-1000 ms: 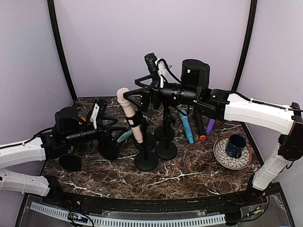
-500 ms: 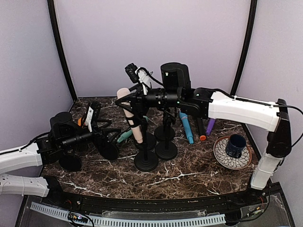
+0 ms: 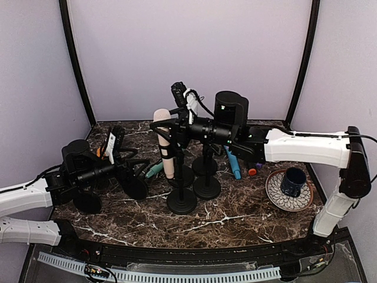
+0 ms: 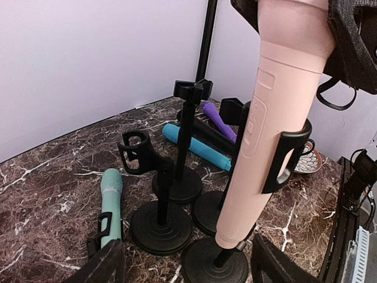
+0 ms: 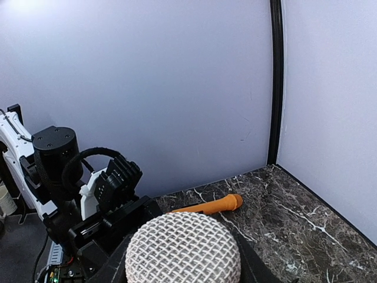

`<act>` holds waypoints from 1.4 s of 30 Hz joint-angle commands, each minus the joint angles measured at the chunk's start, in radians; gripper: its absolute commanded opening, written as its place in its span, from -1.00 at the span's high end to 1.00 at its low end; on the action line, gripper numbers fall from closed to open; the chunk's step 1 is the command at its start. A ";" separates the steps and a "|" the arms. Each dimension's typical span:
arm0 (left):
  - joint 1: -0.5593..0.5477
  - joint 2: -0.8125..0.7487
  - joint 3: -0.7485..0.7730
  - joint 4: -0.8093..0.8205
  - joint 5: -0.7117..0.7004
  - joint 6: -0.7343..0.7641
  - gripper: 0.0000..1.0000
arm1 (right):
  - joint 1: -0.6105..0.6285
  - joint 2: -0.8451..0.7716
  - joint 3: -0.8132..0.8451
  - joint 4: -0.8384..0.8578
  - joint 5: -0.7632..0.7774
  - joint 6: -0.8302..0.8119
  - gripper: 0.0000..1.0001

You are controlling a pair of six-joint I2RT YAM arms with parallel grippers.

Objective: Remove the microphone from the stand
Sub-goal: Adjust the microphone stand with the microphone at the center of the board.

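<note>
The pink microphone (image 3: 166,148) stands nearly upright in the black clip (image 4: 287,160) of its stand (image 3: 181,200), which is the nearest one in the top view. My right gripper (image 3: 163,126) comes in from the right and is shut on the microphone's mesh head (image 5: 183,249), with a dark finger on each side. In the left wrist view the pink body (image 4: 272,118) rises at the right, and its stand's base (image 4: 215,266) lies between the fingers (image 4: 103,266) of my left gripper (image 4: 188,272). That gripper is open, low at the left, and holds nothing.
Three empty stands (image 3: 206,184) (image 4: 161,227) crowd close behind the pink one. Loose microphones lie on the marble: teal (image 4: 110,203), blue (image 3: 233,160), purple (image 3: 261,157) and orange (image 5: 213,204). A dark cup sits on a patterned plate (image 3: 277,194) at the right.
My right gripper shifted slightly over the stand and closed around the microphone's head. The microphone now stands more upright. The left arm has barely moved.
</note>
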 commanded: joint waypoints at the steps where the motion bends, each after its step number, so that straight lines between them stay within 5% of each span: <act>1: 0.004 -0.016 -0.016 0.003 -0.014 0.009 -0.50 | 0.009 -0.039 -0.059 0.165 0.016 0.071 0.78; 4: 0.005 -0.018 -0.017 0.002 -0.015 0.009 -0.51 | 0.009 -0.033 -0.073 0.176 0.019 0.073 0.69; 9: 0.004 -0.029 -0.018 0.001 -0.020 0.013 -0.50 | 0.009 -0.040 -0.091 0.161 0.017 0.075 -0.17; 14: 0.004 -0.026 -0.019 0.003 -0.018 0.012 -0.51 | 0.008 -0.052 -0.100 0.166 0.023 0.073 -0.52; 27: 0.004 0.005 0.006 0.028 0.052 0.002 -0.51 | 0.008 -0.074 -0.088 0.112 0.077 0.074 -0.82; 34: 0.000 0.163 0.054 0.118 0.170 -0.083 -0.40 | 0.008 -0.017 0.104 -0.266 0.239 0.070 -0.96; 42: -0.091 0.249 0.067 0.221 0.099 -0.138 -0.37 | 0.008 0.030 0.190 -0.462 0.220 0.047 -0.89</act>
